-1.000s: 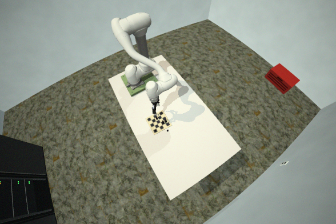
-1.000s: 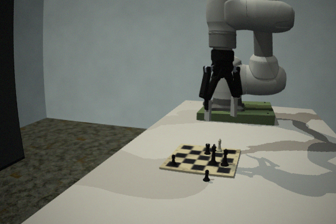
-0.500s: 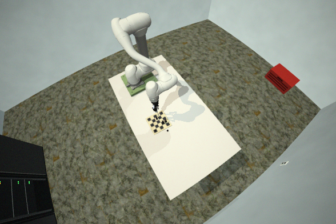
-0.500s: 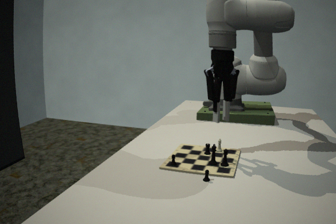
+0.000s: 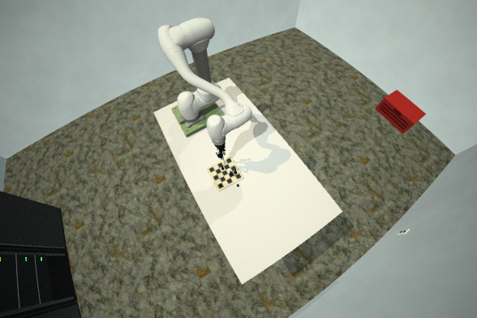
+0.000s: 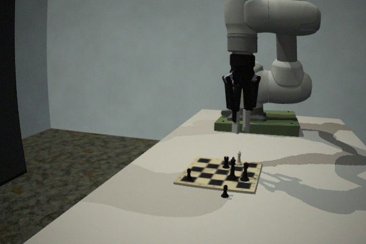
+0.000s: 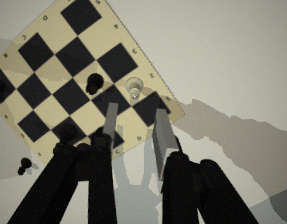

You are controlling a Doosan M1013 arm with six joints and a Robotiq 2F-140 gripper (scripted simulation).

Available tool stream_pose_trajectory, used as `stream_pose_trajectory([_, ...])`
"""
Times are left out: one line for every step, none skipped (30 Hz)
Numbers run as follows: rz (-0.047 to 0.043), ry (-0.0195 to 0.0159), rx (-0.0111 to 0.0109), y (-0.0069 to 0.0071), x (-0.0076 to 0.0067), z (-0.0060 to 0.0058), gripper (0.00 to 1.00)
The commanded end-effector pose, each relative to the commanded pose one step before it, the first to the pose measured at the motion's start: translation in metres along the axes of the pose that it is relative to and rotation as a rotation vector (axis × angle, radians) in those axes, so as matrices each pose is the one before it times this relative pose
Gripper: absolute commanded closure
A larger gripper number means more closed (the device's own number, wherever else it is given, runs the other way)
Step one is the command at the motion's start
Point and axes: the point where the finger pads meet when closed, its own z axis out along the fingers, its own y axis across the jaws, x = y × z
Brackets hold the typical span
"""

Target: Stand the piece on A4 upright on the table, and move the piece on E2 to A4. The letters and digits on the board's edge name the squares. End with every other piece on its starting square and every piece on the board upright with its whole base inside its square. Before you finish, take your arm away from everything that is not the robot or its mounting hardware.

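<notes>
Gripper [image 6: 241, 126] hangs high above the board's [image 6: 218, 183] far edge, fingers narrowed with a gap, pinching nothing. White piece [image 6: 239, 158] stands near the board's far edge. Black pawn [image 6: 225, 191] stands off the board's near edge. White piece likely light, rigid, tippy; grip mid-stem.

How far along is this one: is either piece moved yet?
One black pawn already stands upright on the table beside the board. The gripper hangs above the board's far edge, nearly shut and holding nothing. Moving the second piece is left; its square isn't legible.
</notes>
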Motion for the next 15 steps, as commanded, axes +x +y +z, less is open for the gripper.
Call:
stream_pose_trajectory([-0.00003,-0.00017,-0.00008,0.00003,-0.00001,-0.00002,0.78])
stream_pose_trajectory([0.00000,0.00000,0.00000,0.00000,0.00000,0.00008,0.78])
stream_pose_trajectory([0.00000,0.00000,0.00000,0.00000,0.00000,0.00013,0.78])
stream_pose_trajectory([0.00000,0.00000,0.00000,0.00000,0.00000,0.00019,0.78])
stream_pose_trajectory([0.00000,0.00000,0.00000,0.00000,0.00000,0.00026,0.78])
stream_pose_trajectory([0.00000,0.00000,0.00000,0.00000,0.00000,0.00033,0.78])
stream_pose_trajectory([0.00000,0.00000,0.00000,0.00000,0.00000,0.00041,0.78])
stream_pose_trajectory([0.00000,0.00000,0.00000,0.00000,0.00000,0.00049,0.78])
stream_pose_trajectory([0.00000,0.00000,0.00000,0.00000,0.00000,0.00000,0.78])
stream_pose_trajectory([0.00000,0.00000,0.00000,0.00000,0.00000,0.00000,0.78])
stream_pose_trajectory([0.00000,0.00000,0.00000,0.00000,0.00000,0.00058,0.78])
stream_pose_trajectory([0.00000,0.00000,0.00000,0.00000,0.00000,0.00066,0.78])
stream_pose_trajectory([0.00000,0.00000,0.00000,0.00000,0.00000,0.00075,0.78])
stream_pose_trajectory([0.00000,0.00000,0.00000,0.00000,0.00000,0.00084,0.78])
stream_pose_trajectory([0.00000,0.00000,0.00000,0.00000,0.00000,0.00092,0.78])
